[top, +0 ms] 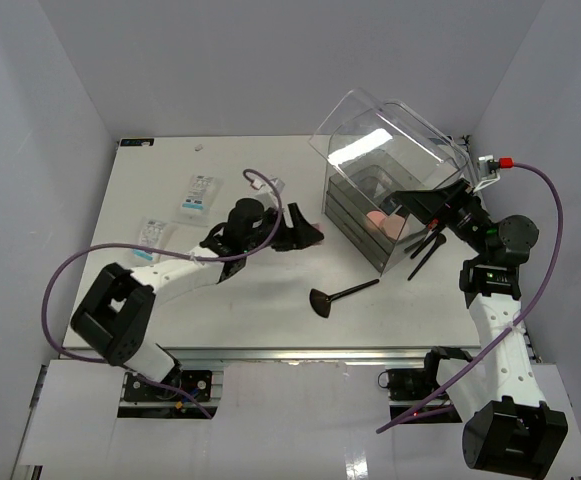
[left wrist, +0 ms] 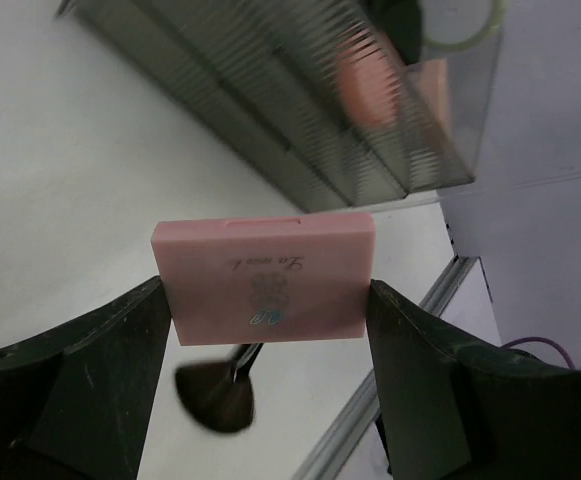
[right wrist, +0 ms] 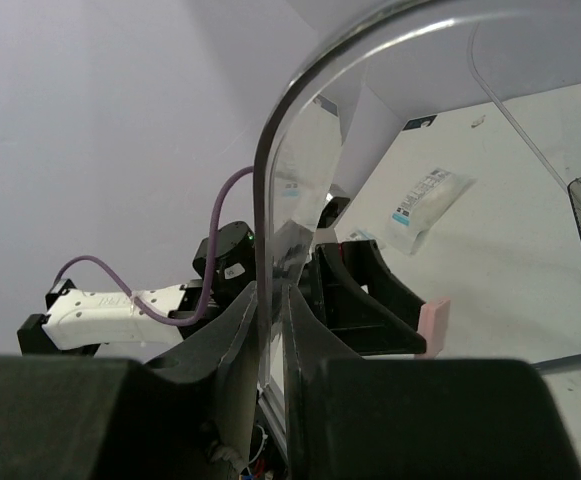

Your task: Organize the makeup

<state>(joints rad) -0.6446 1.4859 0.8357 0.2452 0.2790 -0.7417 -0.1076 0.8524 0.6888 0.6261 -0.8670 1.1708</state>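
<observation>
- Fan brush (top: 342,295): lies flat on the counter (top: 240,310) and is the item nearest the front edge. Bristles point left and the handle points toward the clear box (top: 355,215). No marking seen on it.
- Left pincer (left wrist: 270,305): the fingers stand apart by the width of a pink block (left wrist: 270,265) and are clamped on its two short sides. The block is held off the counter, left of the box's front face and apart from it.
- Print on the block's face: one line of cursive script, upside down in the wrist view, with a small pale figure beside it. The script is too soft to read and may begin "La". There is a shallow notch in the block's far edge.
- Thin black brushes (top: 427,250): two, side by side, just beside the box's near right corner and under the right arm's wrist.
- Right pincer (right wrist: 270,315): the fingers are nearly together, pinching the rim of the box's clear lid (right wrist: 390,30). The lid is raised and tilted back.
- Box contents: pink pieces (top: 380,222) lie in the top tray, with ribbed drawers stacked below.
- White packets (top: 198,194): two, flat on the far left of the counter, well apart from the box. Each carries a dark label block and some blue print, with text too small to read.
- Room: the counter is bare between the left pincer, the fan brush and the front rail. The box sits close to the right wall, and the right arm fills the gap at its near right corner.
</observation>
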